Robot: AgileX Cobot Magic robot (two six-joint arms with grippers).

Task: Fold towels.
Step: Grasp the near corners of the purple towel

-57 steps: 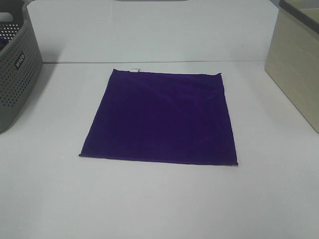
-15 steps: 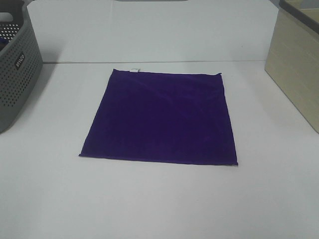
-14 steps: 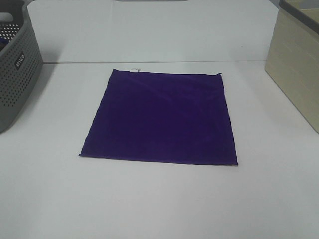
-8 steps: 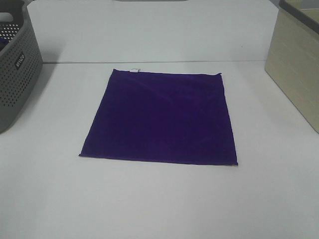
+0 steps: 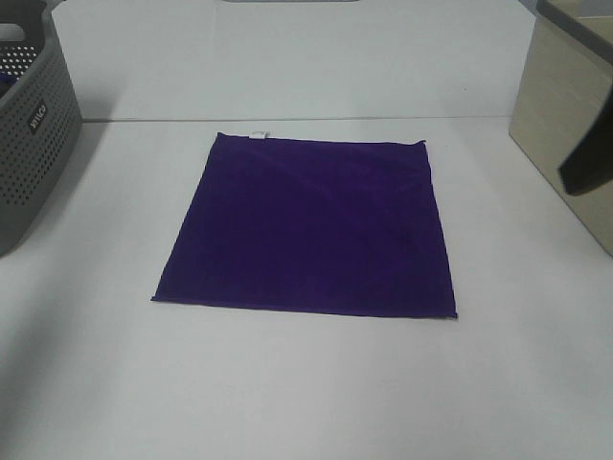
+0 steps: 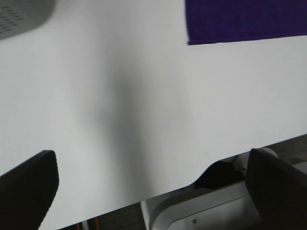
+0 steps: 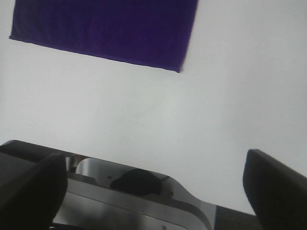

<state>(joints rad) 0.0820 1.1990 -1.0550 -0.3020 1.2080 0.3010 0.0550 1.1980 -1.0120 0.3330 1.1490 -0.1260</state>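
Observation:
The deep purple towel (image 5: 311, 225) lies flat and spread out in the middle of the white table (image 5: 287, 383). Its small white tag (image 5: 258, 134) is on the far edge. One corner of the towel shows in the left wrist view (image 6: 240, 19), and its near edge shows in the right wrist view (image 7: 105, 28). My left gripper (image 6: 153, 191) is open and empty over the table's front edge, apart from the towel. My right gripper (image 7: 153, 191) is open and empty too, short of the towel's near edge. A dark part of the right arm (image 5: 589, 163) shows at the right edge of the exterior view.
A grey perforated basket (image 5: 29, 144) stands at the far left and also shows in the left wrist view (image 6: 19, 14). A beige box (image 5: 556, 105) stands at the far right. The table's front edge and the robot base show in both wrist views.
A dark part of the right arm has come into the exterior view at the right edge. The towel has not moved.

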